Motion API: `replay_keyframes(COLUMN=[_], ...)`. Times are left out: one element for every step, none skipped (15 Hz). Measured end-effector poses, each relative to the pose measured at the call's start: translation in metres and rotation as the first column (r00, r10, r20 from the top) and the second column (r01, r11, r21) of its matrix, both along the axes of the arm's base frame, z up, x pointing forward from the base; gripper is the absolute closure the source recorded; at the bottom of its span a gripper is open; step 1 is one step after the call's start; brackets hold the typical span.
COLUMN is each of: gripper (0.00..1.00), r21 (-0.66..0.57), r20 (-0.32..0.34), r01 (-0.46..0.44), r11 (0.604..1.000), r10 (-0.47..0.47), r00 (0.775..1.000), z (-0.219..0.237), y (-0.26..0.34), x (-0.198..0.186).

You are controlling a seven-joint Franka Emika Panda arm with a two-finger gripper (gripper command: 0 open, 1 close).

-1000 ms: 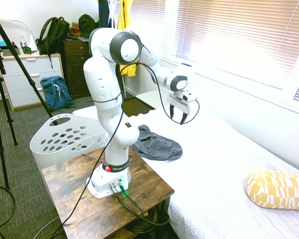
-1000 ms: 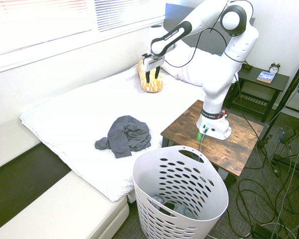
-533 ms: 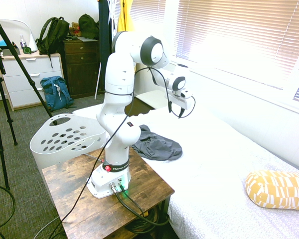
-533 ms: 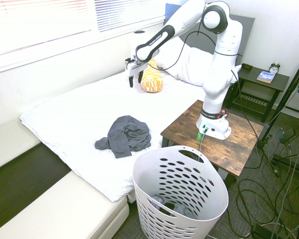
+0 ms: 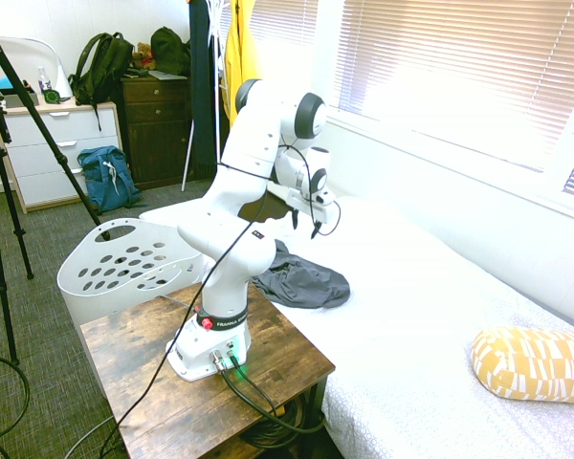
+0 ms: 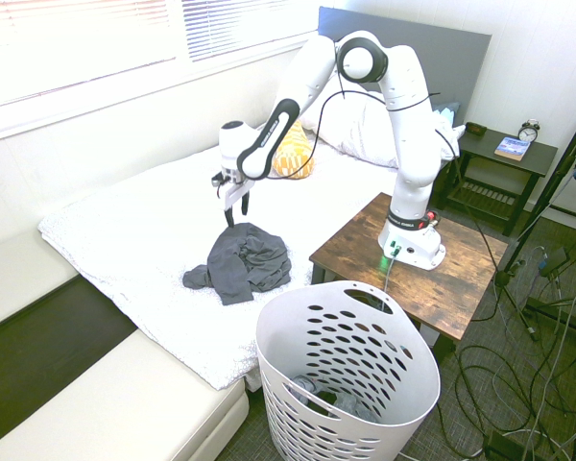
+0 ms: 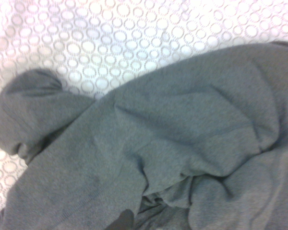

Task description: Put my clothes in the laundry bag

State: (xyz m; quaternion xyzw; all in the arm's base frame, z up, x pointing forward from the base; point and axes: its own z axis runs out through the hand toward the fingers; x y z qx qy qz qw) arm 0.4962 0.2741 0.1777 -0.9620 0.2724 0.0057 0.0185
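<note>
- Clothes [image 6: 242,262]: one dark grey garment, soft, crumpled in folds, on the white bed [image 6: 134,230].
- Hand [image 6: 232,207]: empty, fingers apart, just above garment.

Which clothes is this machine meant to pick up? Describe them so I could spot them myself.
Start at the white bed under the window, then look to its edge nearest the white laundry basket. There lie the clothes, one crumpled dark grey garment, directly below the gripper. It is the only dark thing on the white cover.
</note>
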Motion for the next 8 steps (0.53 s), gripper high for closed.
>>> replay_keyframes(gripper=[0.00,0.00,0.00,0.00,0.00,0.00,0.00,0.00], r21=[-0.018,-0.038,-0.051,-0.060,-0.069,-0.080,-0.095,-0.109], r20=[0.003,0.012,0.010,0.007,0.004,0.004,0.002,0.003], r01=[-0.029,-0.053,-0.069,-0.080,-0.092,-0.106,-0.121,-0.135], r11=[0.999,0.998,0.996,0.995,0.993,0.991,0.988,0.985], r10=[0.029,0.054,0.070,0.080,0.093,0.107,0.122,0.136], r00=[1.000,0.998,0.998,0.997,0.996,0.994,0.993,0.991], z=[-0.024,-0.045,-0.063,-0.079,-0.092,-0.103,-0.115,-0.124], y=[0.008,0.012,0.015,0.015,0.015,0.014,0.011,0.007], x=[-0.005,-0.009,-0.014,-0.018,-0.022,-0.025,-0.027,-0.028])
